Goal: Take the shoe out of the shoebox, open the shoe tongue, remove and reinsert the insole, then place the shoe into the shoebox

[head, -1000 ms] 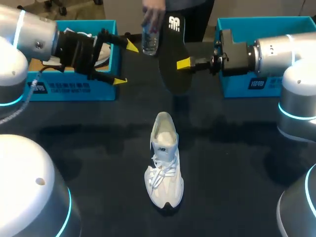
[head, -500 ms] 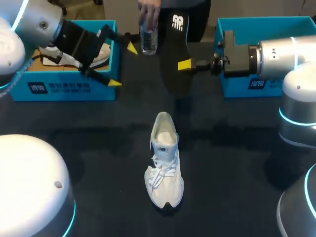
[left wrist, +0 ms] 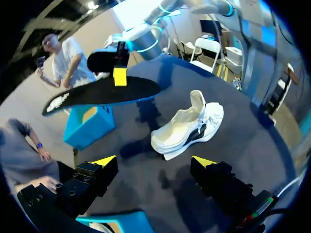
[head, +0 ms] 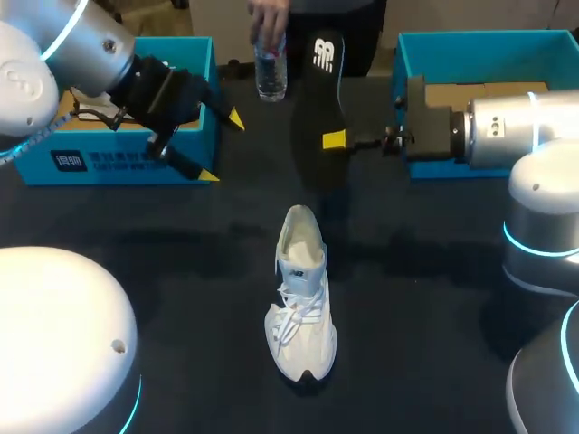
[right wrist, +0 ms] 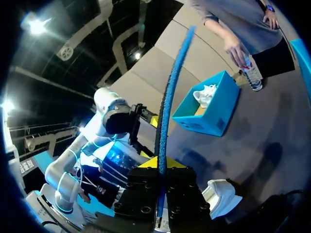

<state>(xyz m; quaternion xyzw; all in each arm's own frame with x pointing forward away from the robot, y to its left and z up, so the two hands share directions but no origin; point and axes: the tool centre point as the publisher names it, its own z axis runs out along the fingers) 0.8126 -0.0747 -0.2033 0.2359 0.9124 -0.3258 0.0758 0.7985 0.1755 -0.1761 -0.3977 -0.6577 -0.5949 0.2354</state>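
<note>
A: Quick rundown, big to small. Table?

B: Dark table [head: 434, 298], two blue boxes at the far side. The left shoebox [head: 118, 163] has a second white shoe [right wrist: 206, 93] in it. The right shoebox [head: 488, 38] shows only cardboard, so prob. that's where this one goes back. Can't be sure tho.

A: The shoe itself?

B: The shoe [head: 301, 307] stands on its sole mid-table, toe twd the robot, well apart from both boxes. Its mouth faces up & looks spread wide. Makes sense: the insole needs an open way back in.

A: So the insole's out?

B: Yep. The insole [head: 321, 108] is raised off the table beyond the shoe's heel, roughly flat, logo end away from the shoe. The right gripper [head: 335, 140] is clamped on it approx mid-length. The right wrist view shows it edge-on betw. the two fingers. Plain end sits nearest the shoe, prob. so that end gets fed into the mouth first.

A: Left side?

B: The left gripper [head: 221, 146] is spread wide w/ nothing in it, hovering just in front of the left shoebox. Its wrist view looks over both shoe & insole. Likely placed clear of the insole's path, yet near enough to steady the shoe for reinsertion.

A: Anything else?

B: A person's hand [head: 269, 18] holds a water bottle [head: 271, 77] at the table's far edge, just beside the insole's logo end. Not part of the job, but close enough to be worth watching.
</note>
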